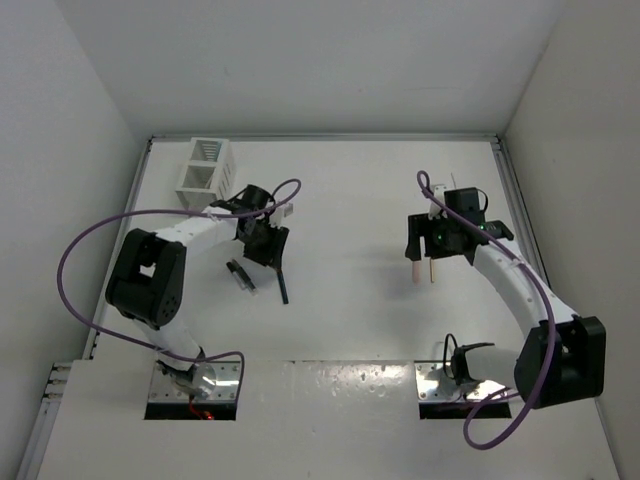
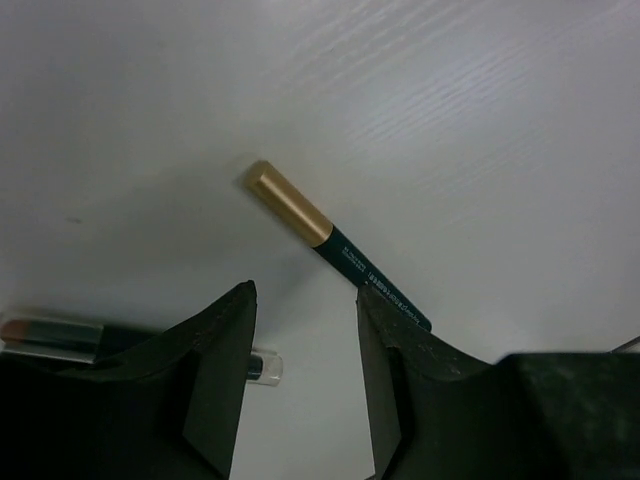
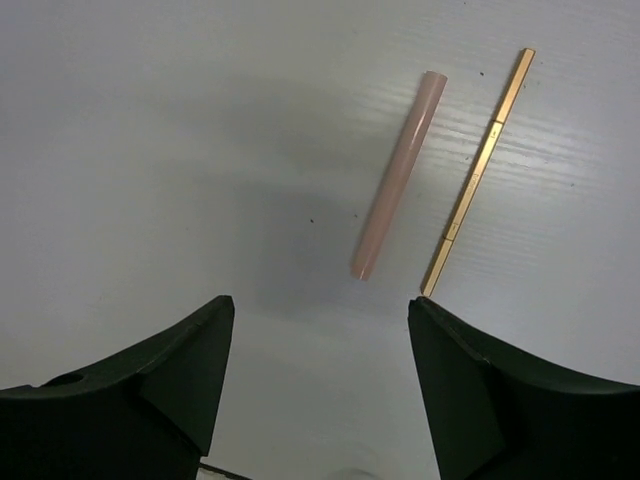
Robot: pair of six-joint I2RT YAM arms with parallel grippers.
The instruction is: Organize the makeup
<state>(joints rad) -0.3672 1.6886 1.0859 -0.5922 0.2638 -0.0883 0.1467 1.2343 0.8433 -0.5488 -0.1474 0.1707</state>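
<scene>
The left gripper is hanging over the table with its jaws parted and nothing between them. A dark pencil with a gold cap is lying flat on the white surface, its dark end running under one finger. A clear-capped tube is lying partly hidden behind the other finger. The right gripper is likewise standing released, jaws wide, above a pink stick and a thin gold stick, which are lying just beside each other without touching. The white slotted box is standing near the table's far left corner
</scene>
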